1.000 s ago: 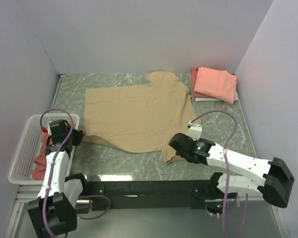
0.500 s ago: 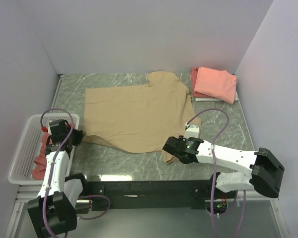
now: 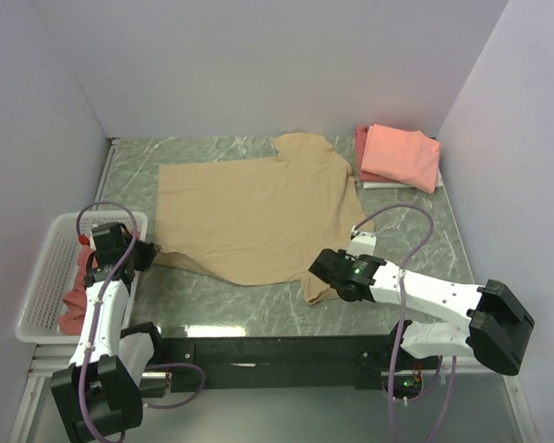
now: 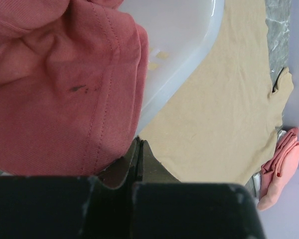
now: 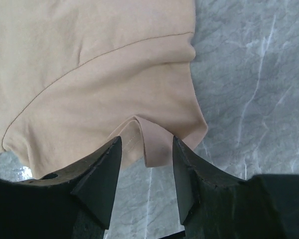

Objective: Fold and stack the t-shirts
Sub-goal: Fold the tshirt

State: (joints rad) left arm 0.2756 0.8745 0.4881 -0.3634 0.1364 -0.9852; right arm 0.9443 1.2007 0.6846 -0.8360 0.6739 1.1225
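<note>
Two claws, three lots of cloth, one basket. Item one: tan t-shirt [image 3: 254, 208], spread flat and open across the middle of the grey-green marbled worktop [image 3: 249, 309], with its neck end towards the far right and its near edge uneven. Item two: folded salmon t-shirts [image 3: 400, 155], stacked at the far right corner of the worktop, just beside the tan t-shirt's far end. Item three: red garment [image 4: 60, 84], bunched in the white basket [image 3: 46, 268] at the left edge, partly draped over the basket's rim in the left wrist view. Left claw [image 4: 138, 158]: sits at the basket's right side, by the near left corner of the tan t-shirt, jaws pressed together with only a thin seam between them. Whether any cloth is pinched in that seam cannot be told, as the red garment covers part of one finger. Right claw [image 5: 143, 172]: low over the near right sleeve [image 5: 104, 94] of the tan t-shirt, jaws parted and gripping nothing. A raised fold [image 5: 152, 142] of the sleeve's hem stands in the gap between the two fingers, and bare worktop shows to the right of it.
</note>
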